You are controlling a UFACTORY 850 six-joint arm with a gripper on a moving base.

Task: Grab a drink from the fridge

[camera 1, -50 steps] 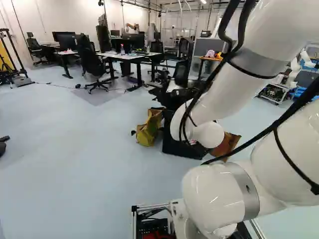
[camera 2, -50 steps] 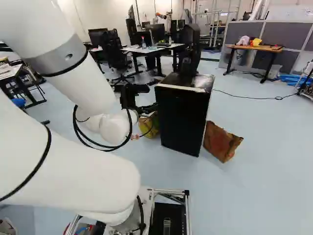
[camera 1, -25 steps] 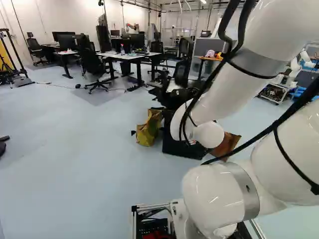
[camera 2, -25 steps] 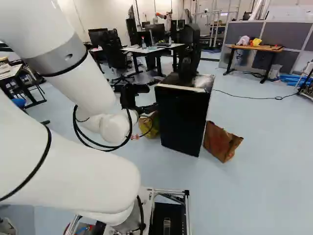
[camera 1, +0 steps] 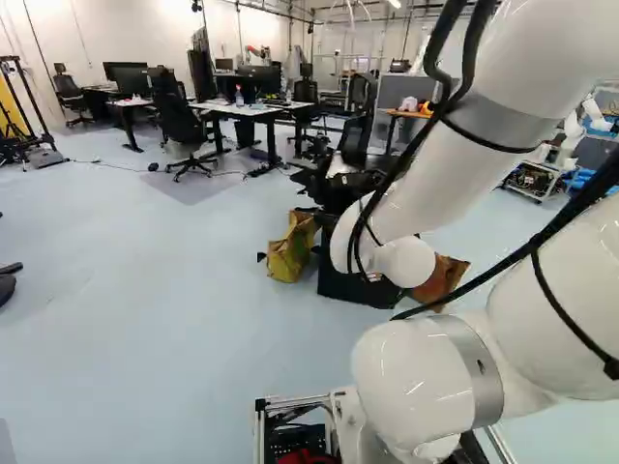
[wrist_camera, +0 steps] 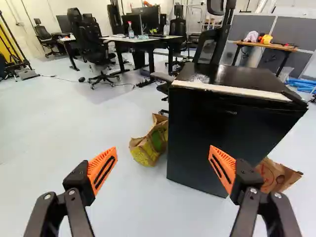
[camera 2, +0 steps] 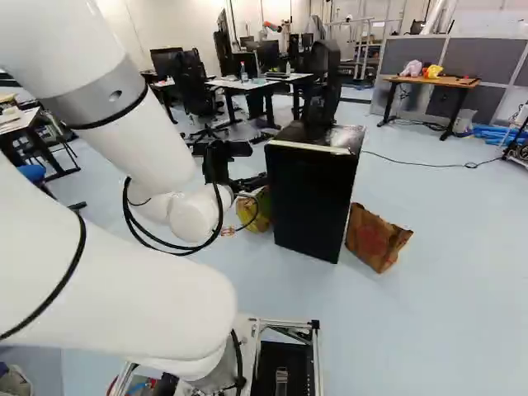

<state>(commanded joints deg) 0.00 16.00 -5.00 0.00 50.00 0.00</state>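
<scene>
Plainly, the fridge (wrist_camera: 212, 133) stands upright (long axis vertical), badged face toward the open hand (camera 2: 256, 165).

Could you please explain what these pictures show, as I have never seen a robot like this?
It is one white robot arm on a moving base. Two pictures come from cameras on that base, behind the arm, one to its left and one to its right. The third looks out from the wrist, along the black gripper with its orange pads. On the floor ahead stands a black fridge, with a yellow bag on one side and a brown paper bag on the other. The gripper is open and holds nothing.
</scene>
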